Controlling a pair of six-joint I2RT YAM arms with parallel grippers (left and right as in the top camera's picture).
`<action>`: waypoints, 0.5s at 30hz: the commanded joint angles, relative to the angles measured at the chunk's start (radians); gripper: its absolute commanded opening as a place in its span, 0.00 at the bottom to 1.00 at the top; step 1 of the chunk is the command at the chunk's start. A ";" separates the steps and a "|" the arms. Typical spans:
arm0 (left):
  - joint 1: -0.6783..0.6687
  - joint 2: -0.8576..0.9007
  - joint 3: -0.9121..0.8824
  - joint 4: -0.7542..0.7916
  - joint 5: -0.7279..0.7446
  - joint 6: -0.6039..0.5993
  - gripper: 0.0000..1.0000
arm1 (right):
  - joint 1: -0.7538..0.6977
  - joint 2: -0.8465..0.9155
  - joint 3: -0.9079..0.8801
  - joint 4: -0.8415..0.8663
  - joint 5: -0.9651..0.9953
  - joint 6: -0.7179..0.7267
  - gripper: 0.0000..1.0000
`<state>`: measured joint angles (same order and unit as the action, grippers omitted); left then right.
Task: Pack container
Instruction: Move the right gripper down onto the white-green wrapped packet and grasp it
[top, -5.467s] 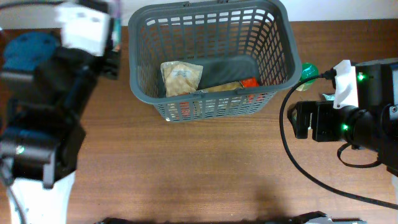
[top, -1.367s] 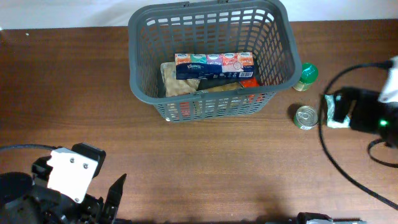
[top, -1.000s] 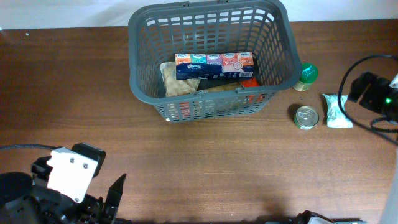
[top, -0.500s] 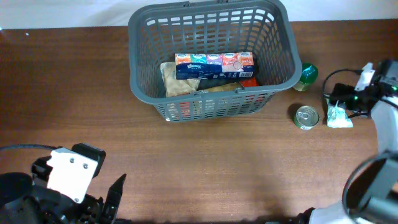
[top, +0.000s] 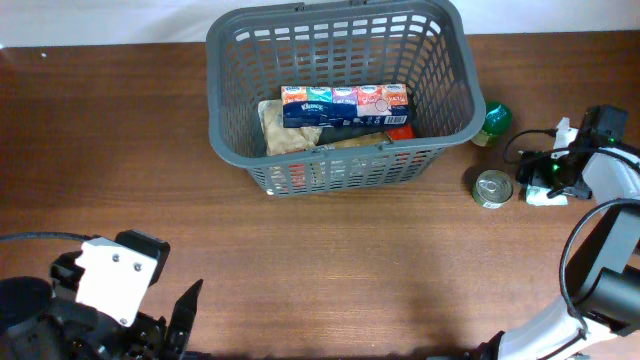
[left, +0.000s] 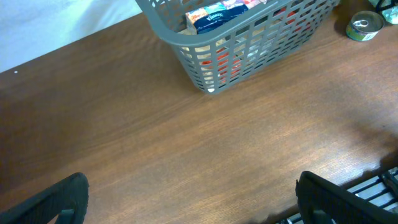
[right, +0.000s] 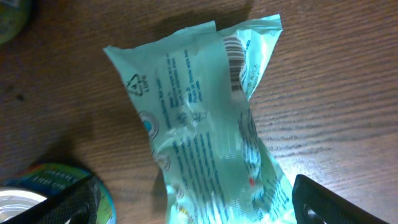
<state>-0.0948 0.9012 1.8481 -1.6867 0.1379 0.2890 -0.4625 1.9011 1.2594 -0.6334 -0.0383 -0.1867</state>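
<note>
The container (top: 232, 140), a dark grey lattice basket, stands at the back centre and holds a tissue pack (top: 344, 104), a tan packet (top: 283, 130) and something orange. In the left wrist view the container (left: 205, 81) is far ahead. A pale green packet (right: 205, 124) lies flat on the table. My right gripper (right: 202, 208) is open, its fingers on either side of the packet's near end without touching it. Overhead, the right gripper (top: 548, 180) hangs over that packet (top: 545, 193). My left gripper (left: 199, 202) is open and empty above bare wood, seen overhead at the front left (top: 172, 322).
A tin can (top: 491, 187) stands just left of the packet, and a green-capped item (top: 496, 120) sits beside the basket's right wall. The can (right: 37, 190) is close to my right gripper's left finger. A black cable loops near the right arm.
My right gripper has come down from higher up and settled over the pale green packet, its jaws narrowing slightly. The left arm has moved and its gripper has opened, and a tissue pack has been added to the basket.
</note>
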 joint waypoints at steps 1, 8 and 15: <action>0.006 0.003 0.009 0.000 -0.006 0.012 0.99 | -0.003 0.030 -0.001 0.023 0.024 -0.019 0.92; 0.006 0.003 0.009 0.000 -0.006 0.012 0.99 | -0.003 0.051 -0.001 0.074 0.035 -0.020 0.89; 0.006 0.003 0.009 0.000 -0.006 0.012 0.99 | -0.003 0.056 -0.001 0.083 0.043 -0.019 0.56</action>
<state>-0.0948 0.9012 1.8481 -1.6867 0.1383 0.2890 -0.4625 1.9461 1.2594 -0.5560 -0.0113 -0.2127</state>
